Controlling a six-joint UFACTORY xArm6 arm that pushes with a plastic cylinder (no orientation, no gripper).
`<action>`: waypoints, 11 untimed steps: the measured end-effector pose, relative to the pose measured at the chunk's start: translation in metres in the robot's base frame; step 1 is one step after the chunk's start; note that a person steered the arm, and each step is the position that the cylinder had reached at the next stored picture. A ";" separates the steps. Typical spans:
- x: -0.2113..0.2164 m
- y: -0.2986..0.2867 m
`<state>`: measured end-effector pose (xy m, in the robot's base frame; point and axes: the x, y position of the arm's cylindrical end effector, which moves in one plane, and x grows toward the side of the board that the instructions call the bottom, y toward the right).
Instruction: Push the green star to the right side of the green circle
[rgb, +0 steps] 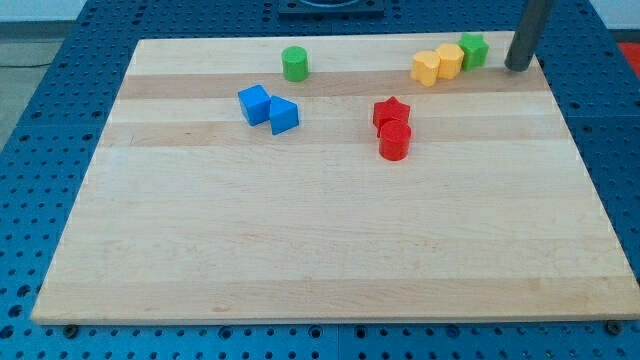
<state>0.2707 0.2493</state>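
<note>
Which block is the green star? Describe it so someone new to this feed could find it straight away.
Start at the wooden board and go to its corner at the view's top right, where my tip stands. Just to the view's left of my tip is a row of three touching blocks. The green star is the end one nearest my tip, the only green one; the two yellow blocks are beside it.

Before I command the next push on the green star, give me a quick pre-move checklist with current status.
1. My tip visible: ok, at the view's top right.
2. Tip on the green star block's right, for a leftward push: ok.
3. Tip touching the star: not ok, a gap shows.
4. Path clear: not ok, two yellow blocks sit against the star's left.
5. Green circle block unobstructed on its right: ok.
6. Red blocks and blue blocks off the line: ok.
</note>
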 end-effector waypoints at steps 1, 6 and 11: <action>-0.008 -0.023; -0.076 -0.071; -0.029 -0.139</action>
<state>0.2421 0.1102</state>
